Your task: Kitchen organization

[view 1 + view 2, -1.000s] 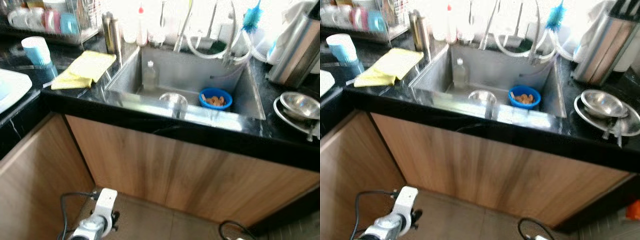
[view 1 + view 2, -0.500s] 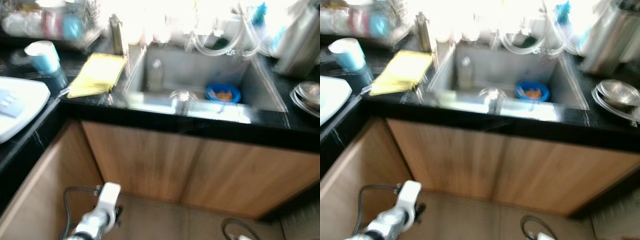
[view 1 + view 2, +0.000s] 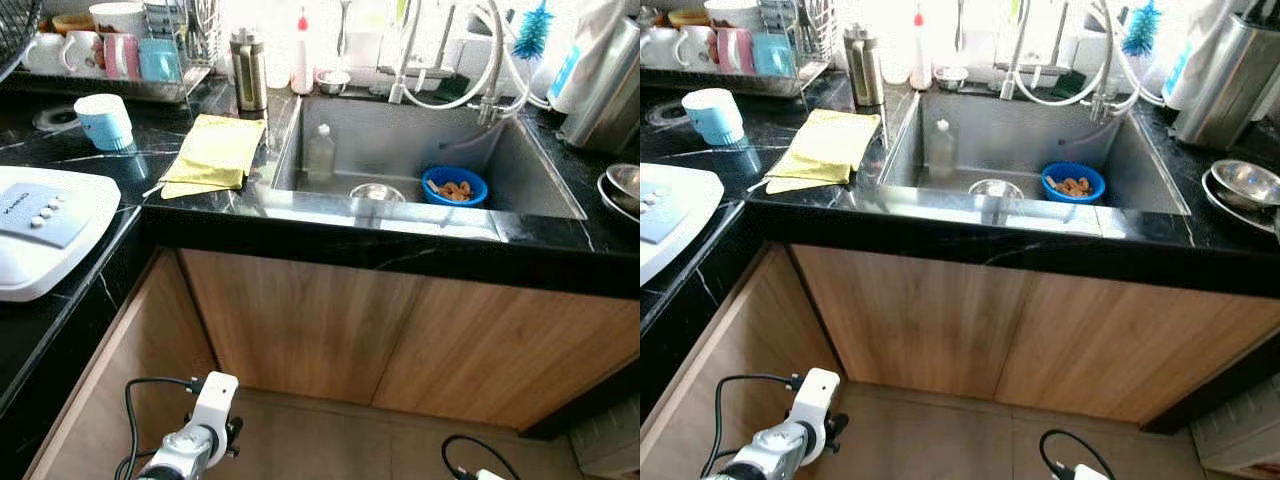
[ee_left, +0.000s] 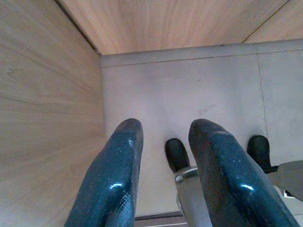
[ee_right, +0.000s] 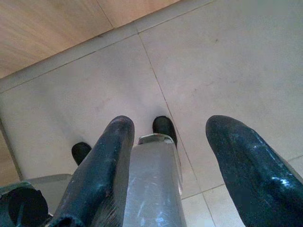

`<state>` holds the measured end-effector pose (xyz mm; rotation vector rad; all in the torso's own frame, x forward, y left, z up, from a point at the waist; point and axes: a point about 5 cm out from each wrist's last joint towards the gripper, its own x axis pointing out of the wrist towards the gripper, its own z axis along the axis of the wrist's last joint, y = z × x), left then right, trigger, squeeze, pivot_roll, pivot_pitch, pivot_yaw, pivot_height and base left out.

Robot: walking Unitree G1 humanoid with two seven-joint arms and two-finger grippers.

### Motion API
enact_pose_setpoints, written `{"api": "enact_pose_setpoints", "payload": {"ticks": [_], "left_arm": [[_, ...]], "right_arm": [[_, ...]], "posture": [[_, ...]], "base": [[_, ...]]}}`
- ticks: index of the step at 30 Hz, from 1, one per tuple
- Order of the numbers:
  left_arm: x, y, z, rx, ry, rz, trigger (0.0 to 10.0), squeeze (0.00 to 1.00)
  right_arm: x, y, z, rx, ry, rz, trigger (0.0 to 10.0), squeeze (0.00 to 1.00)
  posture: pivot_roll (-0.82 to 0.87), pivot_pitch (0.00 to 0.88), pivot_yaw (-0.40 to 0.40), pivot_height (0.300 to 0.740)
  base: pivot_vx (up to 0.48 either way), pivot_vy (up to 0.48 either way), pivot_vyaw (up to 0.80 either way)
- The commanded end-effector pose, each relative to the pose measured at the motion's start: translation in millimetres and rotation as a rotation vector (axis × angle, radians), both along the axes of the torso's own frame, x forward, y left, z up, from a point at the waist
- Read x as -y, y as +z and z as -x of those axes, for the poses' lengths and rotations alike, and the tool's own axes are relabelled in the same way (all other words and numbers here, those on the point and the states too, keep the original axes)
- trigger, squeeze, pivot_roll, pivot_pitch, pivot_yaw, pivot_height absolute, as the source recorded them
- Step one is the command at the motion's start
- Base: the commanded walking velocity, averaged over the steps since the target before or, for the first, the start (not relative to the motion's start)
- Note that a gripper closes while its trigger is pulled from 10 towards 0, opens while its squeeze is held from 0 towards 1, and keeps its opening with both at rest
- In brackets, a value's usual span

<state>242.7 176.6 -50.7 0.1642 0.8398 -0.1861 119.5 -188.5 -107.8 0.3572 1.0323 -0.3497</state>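
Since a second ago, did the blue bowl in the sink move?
No. The blue bowl still sits in the sink's right corner, beside the steel bowl; just the camera shifted.

You face a counter [image 3: 330,240] with a sink [image 3: 520,195] set into it. In the sink, a bottle [image 3: 320,152] stands far left, a small bowl [image 3: 376,192] sits near the middle, and a bowl of food [image 3: 454,187] lies to its right. Left of the sink a cloth [image 3: 212,152] lies on the counter, with a cup [image 3: 104,121] further left. A dish rack [image 3: 110,62] stands far left behind them. Plates [image 3: 1243,190] rest on the right.
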Motion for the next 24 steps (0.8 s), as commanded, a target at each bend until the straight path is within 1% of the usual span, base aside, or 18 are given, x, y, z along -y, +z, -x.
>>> {"api": "enact_pose_setpoints", "payload": {"ticks": [1, 10, 19, 24], "left_arm": [[2.1, -1.2, 1.3, -0.012, -0.025, -0.008, 10.0, 0.00], [4.2, -0.8, 0.4, -0.007, -0.028, -0.003, 10.0, 0.00], [5.8, -2.7, 3.0, -0.015, -0.030, 0.000, 10.0, 0.00], [7.2, -3.6, 4.3, -0.020, -0.037, 0.003, 10.0, 0.00]], "right_arm": [[3.3, 0.3, 0.7, 0.002, -0.012, 0.006, 10.0, 0.00], [7.0, 0.0, 3.4, -0.003, -0.010, 0.013, 10.0, 0.00], [7.9, -0.2, 4.7, -0.006, 0.005, 0.016, 10.0, 0.00], [4.9, -0.5, 3.9, -0.009, 0.011, 0.015, 10.0, 0.00]], "posture": [[0.19, 0.074, -0.033, 0.732], [0.18, 0.075, -0.037, 0.732], [0.18, 0.073, -0.042, 0.732], [0.18, 0.068, -0.044, 0.732]], "base": [[0.307, 0.000, 0.00], [0.303, 0.000, 0.00], [0.000, 0.000, 0.00], [0.000, 0.000, 0.00]]}}
